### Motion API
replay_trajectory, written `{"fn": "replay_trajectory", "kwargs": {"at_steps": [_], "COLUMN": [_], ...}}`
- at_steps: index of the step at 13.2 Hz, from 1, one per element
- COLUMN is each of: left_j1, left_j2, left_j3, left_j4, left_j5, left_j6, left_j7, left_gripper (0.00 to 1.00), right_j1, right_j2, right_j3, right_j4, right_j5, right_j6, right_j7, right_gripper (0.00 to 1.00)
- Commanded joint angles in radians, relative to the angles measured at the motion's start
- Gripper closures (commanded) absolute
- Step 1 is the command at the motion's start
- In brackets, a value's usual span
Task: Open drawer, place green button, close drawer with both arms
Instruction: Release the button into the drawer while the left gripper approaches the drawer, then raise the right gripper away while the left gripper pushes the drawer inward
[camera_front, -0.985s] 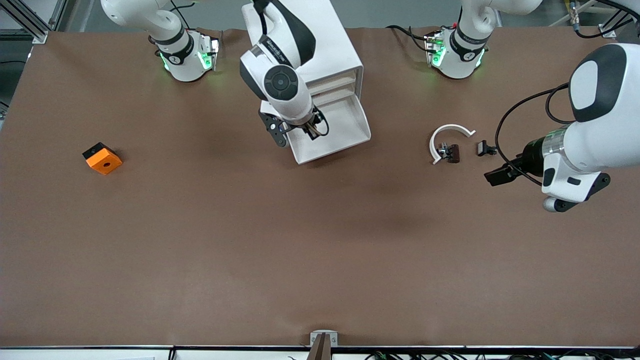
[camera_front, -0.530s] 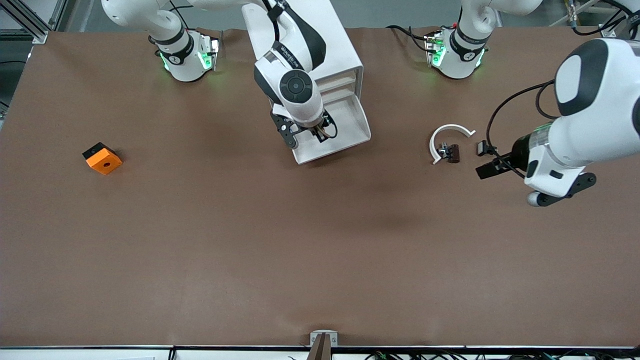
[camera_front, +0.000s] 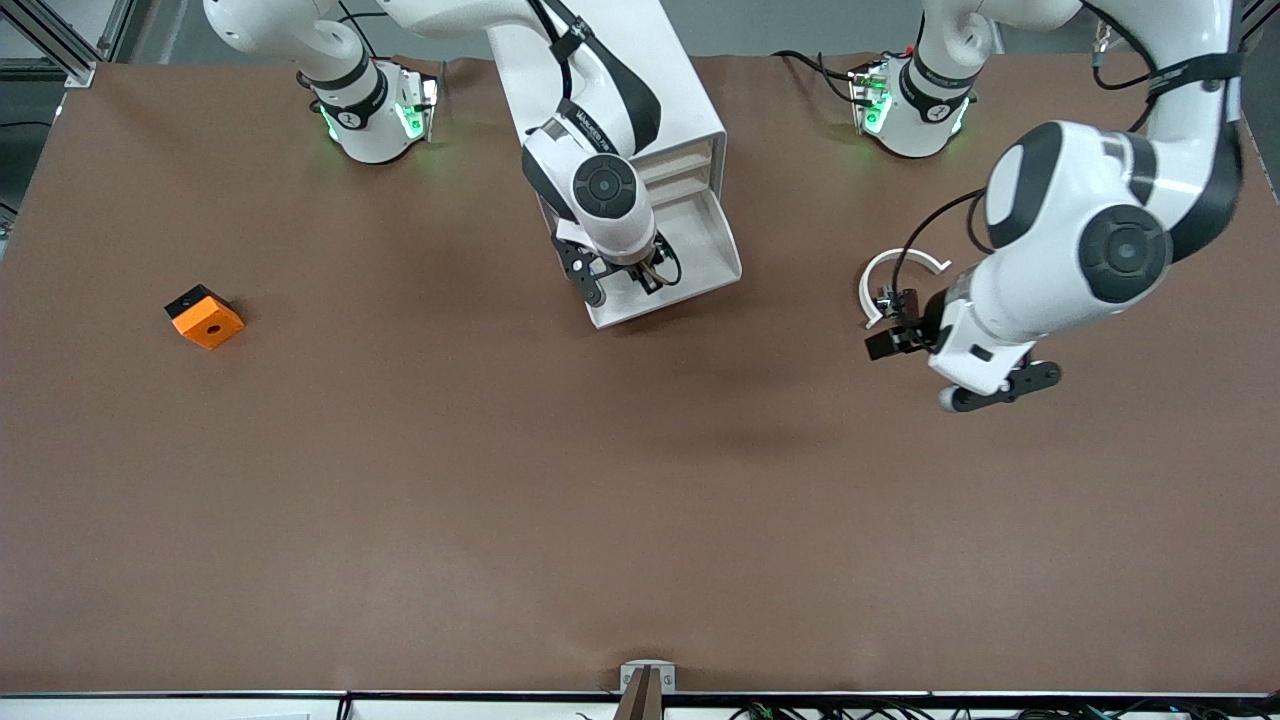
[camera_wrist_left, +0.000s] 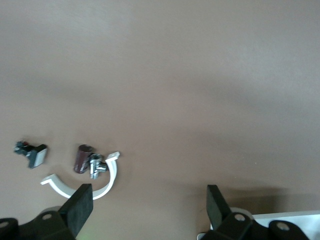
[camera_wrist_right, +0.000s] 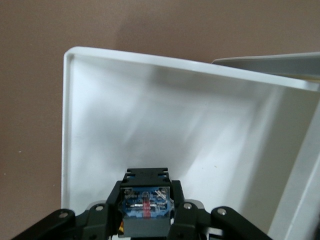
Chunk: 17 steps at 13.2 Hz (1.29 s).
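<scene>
The drawer (camera_front: 712, 243) stands pulled out of the white cabinet (camera_front: 668, 95), its tray open; in the right wrist view its white floor and rim (camera_wrist_right: 67, 125) lie below my gripper. My right gripper (camera_front: 641, 271) hangs over the drawer's front part, shut on the button (camera_wrist_right: 146, 200), whose black-and-bluish body shows between the fingers (camera_wrist_right: 106, 210). The green cap is hidden. My left gripper (camera_front: 886, 343) is open and empty over bare table beside the white arc (camera_front: 897, 261); it also shows in the left wrist view (camera_wrist_left: 149, 202).
The white arc (camera_wrist_left: 107, 181) lies with a small dark piece (camera_wrist_left: 83, 158) against it, and another black piece (camera_wrist_left: 32, 153) beside it. An orange cube (camera_front: 205, 317) sits toward the right arm's end of the table.
My left arm has swung from the table's end toward the cabinet, its open gripper now by the white arc. My right gripper with the button has shifted a little further over the drawer.
</scene>
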Motion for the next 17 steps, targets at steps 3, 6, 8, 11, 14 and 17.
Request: {"fn": "replay_trajectory", "kwargs": {"at_steps": [3, 6, 8, 11, 14, 17], "left_j1": [-0.005, -0.006, -0.009, -0.023, -0.080, -0.145], "left_j2": [-0.020, 0.015, 0.040, 0.060, 0.097, 0.163], "left_j3": [-0.082, -0.126, -0.156, -0.189, -0.188, -0.188], "left_j4": [-0.129, -0.131, -0.139, -0.183, -0.195, -0.197], "left_j5": [0.023, 0.023, 0.023, 0.021, 0.021, 0.021], "left_j6": [0.159, 0.178, 0.210, 0.313, 0.368, 0.422], "left_j7": [0.014, 0.014, 0.011, -0.022, -0.113, -0.183], "left_gripper": [0.00, 0.00, 0.00, 0.00, 0.00, 0.00], "right_j1": [0.016, 0.016, 0.014, 0.010, 0.000, -0.058], "right_j2": [0.016, 0.016, 0.016, 0.007, -0.022, -0.085], "right_j3": [-0.012, -0.012, -0.012, -0.014, -0.021, -0.021], "right_j4": [0.022, 0.022, 0.024, 0.047, 0.131, 0.237], "right_j5": [0.006, 0.007, 0.007, 0.007, 0.006, 0.001], "right_j6": [0.010, 0.009, 0.007, -0.017, -0.188, -0.425], "right_j7": [0.020, 0.020, 0.020, 0.023, 0.021, -0.014], "right_gripper": [0.71, 0.13, 0.00, 0.00, 0.00, 0.00]}}
